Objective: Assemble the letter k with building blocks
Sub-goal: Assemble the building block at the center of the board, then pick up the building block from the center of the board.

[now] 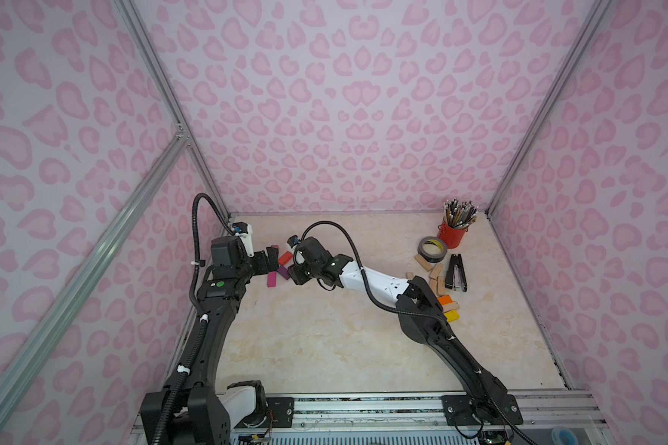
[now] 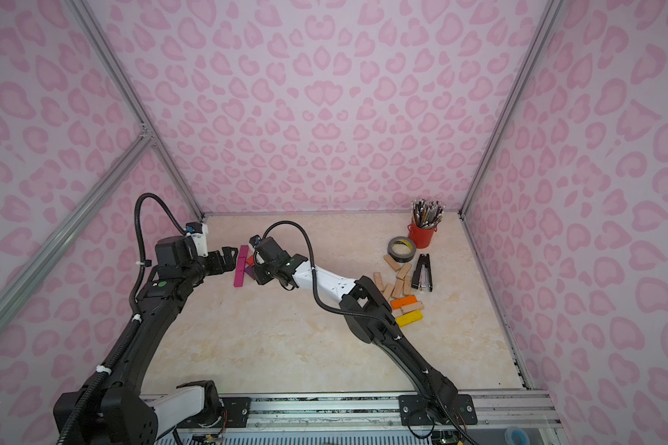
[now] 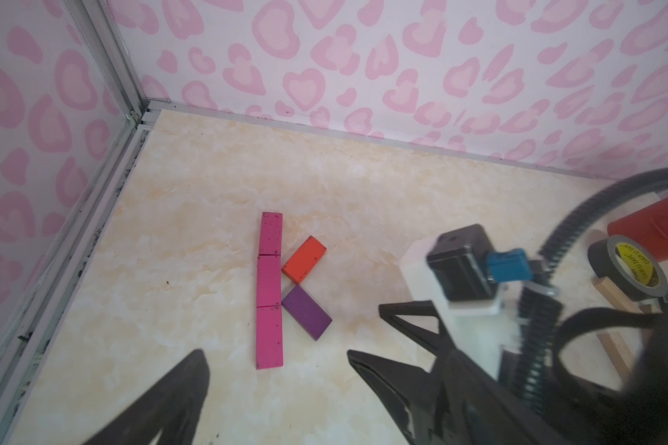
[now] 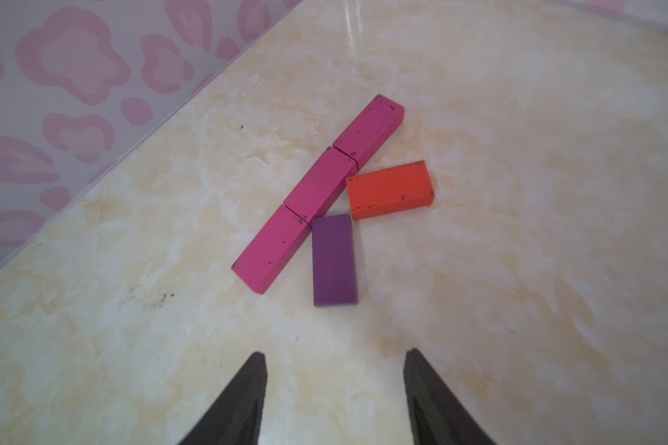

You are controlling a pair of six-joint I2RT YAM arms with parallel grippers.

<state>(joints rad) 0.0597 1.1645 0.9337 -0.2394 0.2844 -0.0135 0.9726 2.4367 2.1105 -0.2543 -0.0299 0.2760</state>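
Note:
Three magenta building blocks [image 3: 269, 289] lie end to end in a straight line on the marble table, near the left wall. A red block [image 3: 304, 259] and a purple block [image 3: 306, 313] lie slanted against the line's side, forming a K. The right wrist view shows the same magenta line [image 4: 317, 192], red block [image 4: 390, 190] and purple block [image 4: 333, 260]. My left gripper [image 3: 274, 352] hovers open just short of the line's near end, holding nothing. My right gripper [image 4: 336, 351] is open and empty, a little back from the purple block.
Loose plain wood blocks [image 1: 436, 275], an orange block [image 1: 443, 299] and a yellow block [image 1: 452, 316] lie at the right. A black stapler [image 1: 457, 271], a grey tape roll [image 1: 432, 248] and a red pencil cup [image 1: 452, 233] stand beside them.

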